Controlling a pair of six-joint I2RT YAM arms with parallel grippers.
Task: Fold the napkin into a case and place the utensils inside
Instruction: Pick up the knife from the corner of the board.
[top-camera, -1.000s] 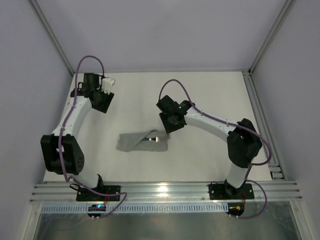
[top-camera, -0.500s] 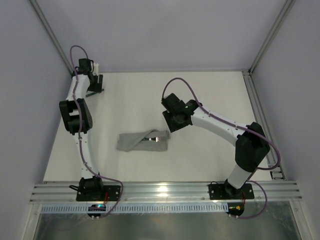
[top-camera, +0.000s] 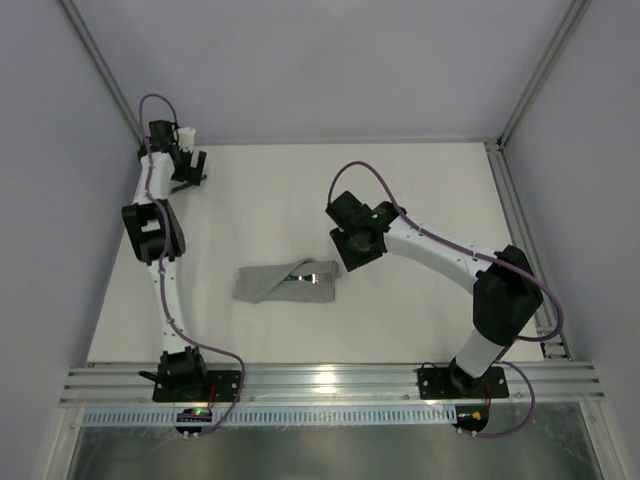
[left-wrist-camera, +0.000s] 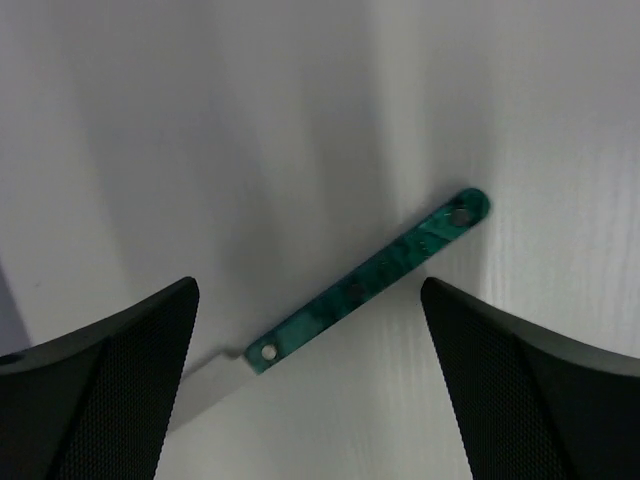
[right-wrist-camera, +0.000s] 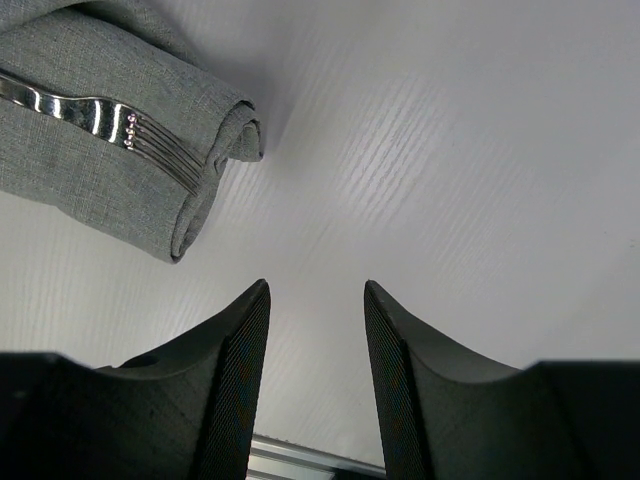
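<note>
As the left tool (left-wrist-camera: 308, 295) reached the far-left corner of the desk (top-camera: 270, 190), it spread wide over the knife (left-wrist-camera: 400, 250), apparently to grasp it.

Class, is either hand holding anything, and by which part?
Nothing is held: the left hand stands open over the slim teal-handled knife; the right hand is empty.

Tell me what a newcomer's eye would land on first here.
The folded grey napkin in the middle of the table, with a silver fork lying on it. Next, the teal-handled knife alone near the far left corner, framed by the open left gripper above it.
</note>
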